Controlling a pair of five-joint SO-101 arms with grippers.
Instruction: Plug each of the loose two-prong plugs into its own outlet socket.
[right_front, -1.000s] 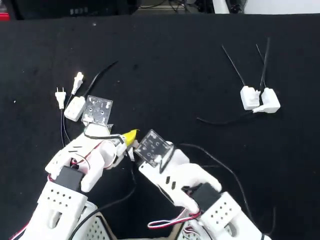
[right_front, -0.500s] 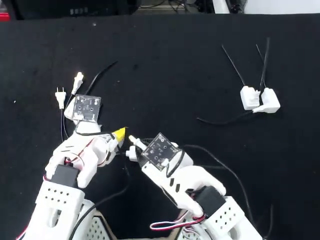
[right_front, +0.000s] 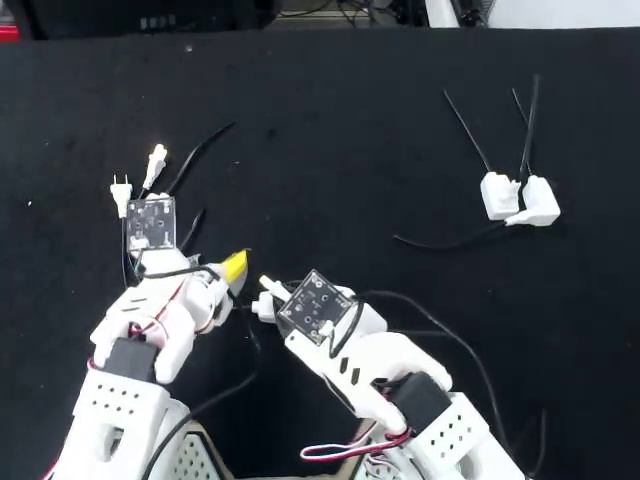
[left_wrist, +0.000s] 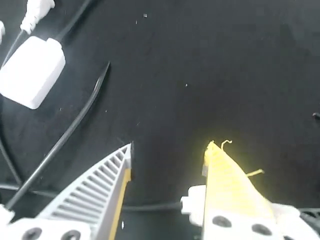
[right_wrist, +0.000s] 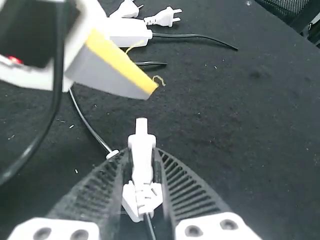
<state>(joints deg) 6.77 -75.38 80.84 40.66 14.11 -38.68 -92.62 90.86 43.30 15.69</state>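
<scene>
My right gripper (right_wrist: 141, 154) is shut on a white two-prong plug (right_wrist: 141, 137), prongs pointing away from it; in the high view this plug (right_front: 264, 288) sits low at centre-left. My left gripper (left_wrist: 167, 155) stands open over bare black cloth, its yellow-padded finger (right_front: 235, 265) just left of the held plug. A white outlet socket (left_wrist: 32, 72) lies beside it on a black cord. Two loose plugs (right_front: 120, 190) (right_front: 155, 160) rest at the left. Two more white sockets (right_front: 497, 195) (right_front: 540, 200) lie at the far right.
Black cords (right_front: 200, 150) trail across the black tablecloth near the left plugs. More cords (right_front: 440, 240) run by the right sockets and curl past the right arm (right_front: 400, 365). The table's middle and back are open cloth.
The left arm's wrist swung leftward, drawing its yellow finger away from the held plug. The right gripper stayed nearly in place, still holding the plug.
</scene>
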